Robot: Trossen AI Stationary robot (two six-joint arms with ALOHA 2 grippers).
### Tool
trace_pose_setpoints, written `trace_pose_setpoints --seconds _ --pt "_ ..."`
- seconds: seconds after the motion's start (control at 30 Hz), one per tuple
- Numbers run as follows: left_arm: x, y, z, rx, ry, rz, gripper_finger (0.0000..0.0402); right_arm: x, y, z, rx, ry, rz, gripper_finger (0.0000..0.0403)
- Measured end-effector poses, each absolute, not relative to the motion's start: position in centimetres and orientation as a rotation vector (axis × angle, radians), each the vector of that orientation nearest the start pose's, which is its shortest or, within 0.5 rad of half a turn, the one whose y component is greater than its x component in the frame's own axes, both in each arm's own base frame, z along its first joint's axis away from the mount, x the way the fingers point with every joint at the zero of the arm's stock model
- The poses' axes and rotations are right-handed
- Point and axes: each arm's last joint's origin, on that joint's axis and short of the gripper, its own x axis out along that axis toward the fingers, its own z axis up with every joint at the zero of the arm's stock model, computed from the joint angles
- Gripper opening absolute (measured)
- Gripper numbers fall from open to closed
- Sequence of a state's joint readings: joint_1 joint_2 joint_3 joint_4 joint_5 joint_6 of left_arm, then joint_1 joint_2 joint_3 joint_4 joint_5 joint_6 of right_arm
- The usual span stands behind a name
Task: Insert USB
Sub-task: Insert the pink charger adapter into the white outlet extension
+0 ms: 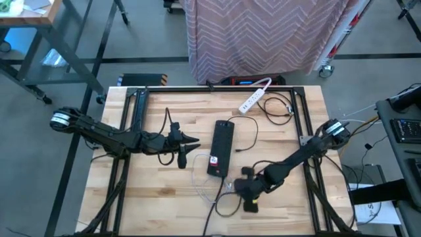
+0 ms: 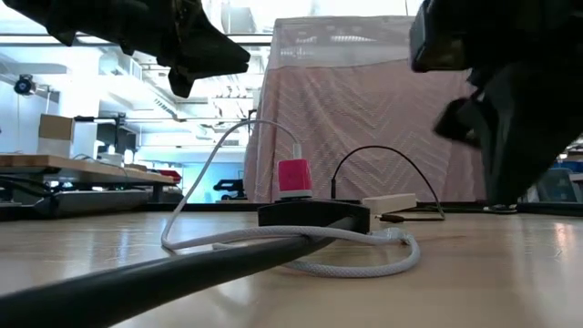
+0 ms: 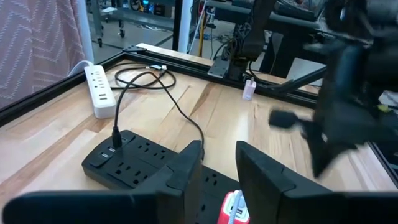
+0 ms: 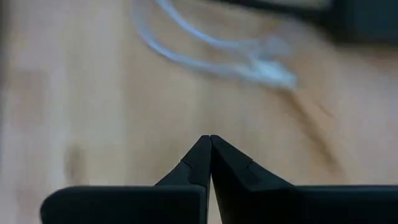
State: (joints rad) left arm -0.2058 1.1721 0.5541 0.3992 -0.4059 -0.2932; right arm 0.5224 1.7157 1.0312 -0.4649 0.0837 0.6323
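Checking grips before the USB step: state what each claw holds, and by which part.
Nothing is held. The left claw is open and empty above the table just left of the black power strip; the right claw is shut on nothing, over bare table.

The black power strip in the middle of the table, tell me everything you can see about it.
The black power strip is a long, flat bar that looks like plastic, lying flat on the wooden table, lengthwise front to back. Its top carries rows of outlets. A pink charger stands plugged in near one end, a white cable running from it. A thin black cord plugs in at the other end. No end effector touches it.
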Motion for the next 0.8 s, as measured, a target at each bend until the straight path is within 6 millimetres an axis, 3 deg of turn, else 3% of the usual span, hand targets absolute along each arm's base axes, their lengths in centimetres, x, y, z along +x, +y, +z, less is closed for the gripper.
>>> trace_pose_setpoints --seconds 0.23,0.4,0.57,0.8 --pt "24.2 -4.0 23.3 -0.214 0.188 0.169 0.0084 23.7 12.4 20.7 0.149 1.399 -0.292 0.0005" --pt "24.2 -4.0 23.4 -0.214 0.185 0.168 0.0097 20.8 8.9 21.2 0.170 1.752 -0.511 0.0060" --pt "24.2 -4.0 23.3 -0.217 0.186 0.169 0.0108 20.3 6.9 20.0 0.194 1.936 -0.452 0.0145" --pt "24.2 -4.0 23.4 -0.214 0.186 0.168 0.0120 20.2 5.5 16.7 0.215 2.178 -0.271 0.0251"
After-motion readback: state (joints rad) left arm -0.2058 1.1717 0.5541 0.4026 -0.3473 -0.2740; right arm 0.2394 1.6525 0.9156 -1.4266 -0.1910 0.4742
